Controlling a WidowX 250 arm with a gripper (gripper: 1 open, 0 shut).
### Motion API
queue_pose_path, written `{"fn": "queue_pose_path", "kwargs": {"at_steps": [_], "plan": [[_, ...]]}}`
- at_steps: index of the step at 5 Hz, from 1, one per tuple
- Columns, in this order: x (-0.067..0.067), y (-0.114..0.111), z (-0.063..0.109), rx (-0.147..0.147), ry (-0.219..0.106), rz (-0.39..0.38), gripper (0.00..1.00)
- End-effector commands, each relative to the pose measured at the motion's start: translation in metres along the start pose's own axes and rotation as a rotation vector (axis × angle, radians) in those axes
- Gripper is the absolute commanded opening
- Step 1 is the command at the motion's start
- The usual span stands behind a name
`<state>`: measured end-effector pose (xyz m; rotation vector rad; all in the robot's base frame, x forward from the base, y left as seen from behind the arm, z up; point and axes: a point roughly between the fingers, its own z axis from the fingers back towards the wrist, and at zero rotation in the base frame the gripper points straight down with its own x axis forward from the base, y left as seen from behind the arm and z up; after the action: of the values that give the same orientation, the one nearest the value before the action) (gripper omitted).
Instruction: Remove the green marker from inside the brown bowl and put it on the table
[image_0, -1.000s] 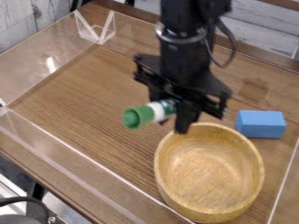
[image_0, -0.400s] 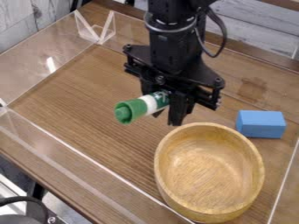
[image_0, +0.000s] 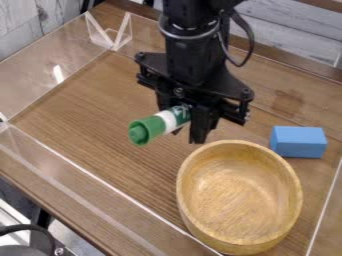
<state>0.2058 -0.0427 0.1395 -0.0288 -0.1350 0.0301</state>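
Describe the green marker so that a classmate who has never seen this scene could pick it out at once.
Start at the brown bowl, the big wooden one near the table's front right. Just behind its far-left rim hangs the black gripper, shut on the green marker. It is the only slim white stick with a green cap, unlike the blue block.

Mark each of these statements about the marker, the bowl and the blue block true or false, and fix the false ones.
1. The green marker lies inside the brown bowl. False: the end effector holds it above the table, left of the bowl.
2. The brown bowl is empty. True.
3. The blue block sits in the bowl. False: it rests on the table, beyond the bowl's right rim.
4. The end effector is shut on the marker. True.
5. The marker's green cap points toward the blue block. False: it points left, away from the block.
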Motion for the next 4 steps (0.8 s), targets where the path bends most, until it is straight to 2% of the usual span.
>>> {"fn": "queue_pose_path", "kwargs": {"at_steps": [1, 4], "plan": [[0.0035, -0.0002, 0.0093, -0.009, -0.054, 0.009, 0.00], [0.0008, -0.0035, 0.0136, -0.023, -0.091, 0.016, 0.00]]}}
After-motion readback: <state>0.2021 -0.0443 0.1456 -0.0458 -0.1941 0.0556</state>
